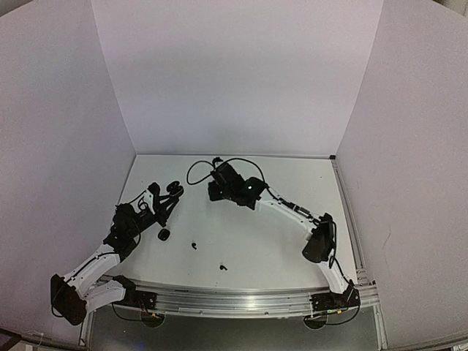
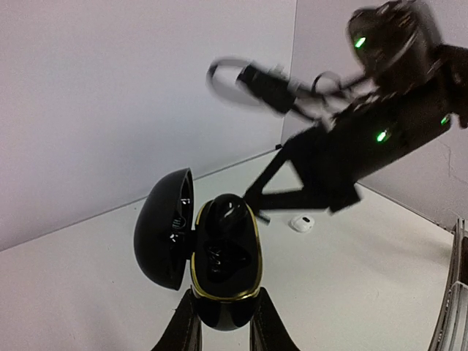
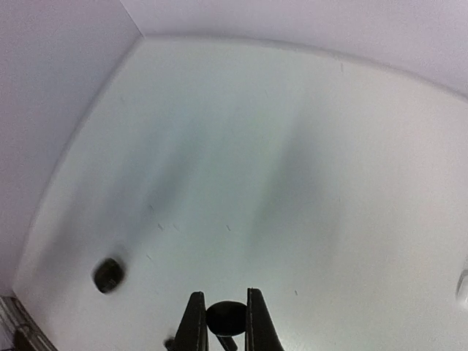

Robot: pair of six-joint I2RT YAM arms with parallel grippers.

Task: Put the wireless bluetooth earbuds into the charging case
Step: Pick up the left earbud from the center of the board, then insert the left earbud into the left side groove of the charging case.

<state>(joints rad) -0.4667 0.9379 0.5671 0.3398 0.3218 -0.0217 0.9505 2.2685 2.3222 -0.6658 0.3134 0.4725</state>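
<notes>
My left pincer (image 2: 224, 325) grips the open charging case (image 2: 227, 256); right pincer (image 3: 221, 323) grips a black earbud (image 3: 227, 315). Next: align, insert.

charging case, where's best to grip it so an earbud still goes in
Grip the charging case by its narrow end below the gold rim, fingers on both sides, coming from that end as the left gripper does. The lid hangs open sideways, so wells stay clear.

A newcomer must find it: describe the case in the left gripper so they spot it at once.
Follow the left arm to its gripper, shut on the case. It is black, gold-rimmed, its lid swung open to the left. The small white item behind it lies on the table.
</notes>
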